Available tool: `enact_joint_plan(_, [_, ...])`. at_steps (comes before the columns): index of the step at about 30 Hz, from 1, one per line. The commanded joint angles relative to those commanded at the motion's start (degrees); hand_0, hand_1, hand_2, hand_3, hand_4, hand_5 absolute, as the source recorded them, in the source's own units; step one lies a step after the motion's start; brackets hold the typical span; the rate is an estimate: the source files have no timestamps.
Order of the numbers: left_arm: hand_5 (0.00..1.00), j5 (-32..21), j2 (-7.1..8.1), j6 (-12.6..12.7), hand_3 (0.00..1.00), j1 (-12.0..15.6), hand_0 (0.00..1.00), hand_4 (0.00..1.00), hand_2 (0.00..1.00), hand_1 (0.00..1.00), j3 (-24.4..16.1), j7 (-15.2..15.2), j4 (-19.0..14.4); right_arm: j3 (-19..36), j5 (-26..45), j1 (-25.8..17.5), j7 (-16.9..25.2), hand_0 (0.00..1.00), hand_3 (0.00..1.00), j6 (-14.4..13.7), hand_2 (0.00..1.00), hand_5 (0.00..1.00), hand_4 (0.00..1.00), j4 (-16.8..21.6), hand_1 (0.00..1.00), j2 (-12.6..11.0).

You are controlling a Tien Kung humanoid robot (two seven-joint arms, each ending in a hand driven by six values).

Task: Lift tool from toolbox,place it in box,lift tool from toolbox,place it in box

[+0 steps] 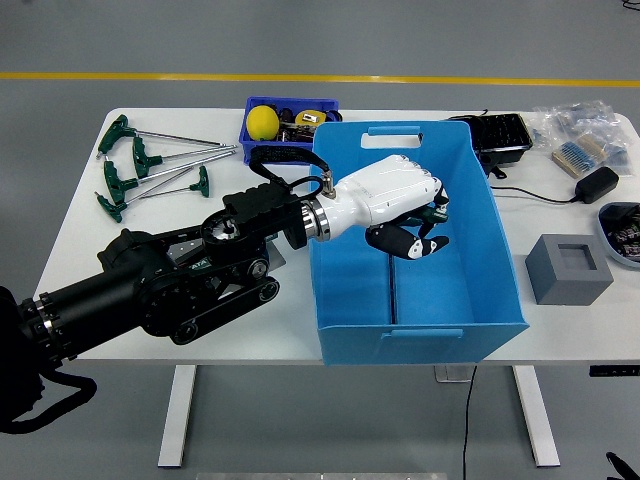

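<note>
On the left part of the white desk lie several T-handle wrenches with green grips, their thin metal shafts pointing toward the middle. Just right of them the left arm, black and heavy, comes in from the lower left corner and crosses the desk, covering most of a grey-green tool stand, of which only a small corner shows beside the wrist. Behind the arm, at the far edge, sits a small dark blue tray with a yellow ball and a few small items in it.

The arm ends in the left robot hand, white on the back with black fingers, reaching over the left wall of the big blue box and hanging inside it. Its fingers are curled downward and inward; they pinch a T-handle wrench with a green grip. On the box floor a dark thin tool shaft runs from beneath the hand toward the near wall; its handle end is hidden by the hand.

Right of the box stand a black tray, a bag of small parts, a black power adapter with its cable, and a grey block with a square recess.
</note>
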Motion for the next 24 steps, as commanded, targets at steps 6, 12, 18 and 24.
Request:
enact_joint_plan(6, [0.481,-3.0,-0.58,-2.3,0.789,-0.6,0.469,0.898,0.705,0.590,-0.4,0.7,2.4,0.2,-0.4,0.0,-0.2,0.701,0.554,0.0,0.705,0.720,0.787,0.0,0.653,0.0])
enact_joint_plan(12, [0.487,-5.1,-0.68,-3.5,0.897,-0.7,0.585,0.932,0.875,0.717,-0.6,0.8,3.5,0.3,-0.5,0.0,-0.2,0.701,0.555,0.0,0.703,0.721,0.787,0.0,0.653,0.0])
enact_joint_plan(18, [0.498,-4.9,-0.62,-2.9,0.942,-0.6,0.723,0.950,0.994,0.824,-1.3,0.3,3.4,0.0,-0.1,0.0,-0.1,0.698,0.554,0.0,0.704,0.721,0.787,0.0,0.652,-0.1])
enact_joint_plan(24, [0.509,-3.9,-0.09,-2.0,0.940,0.7,0.753,0.960,0.998,0.843,-5.1,0.2,2.4,-0.1,0.4,0.0,0.1,0.698,0.555,0.0,0.704,0.721,0.786,0.0,0.652,-0.1])
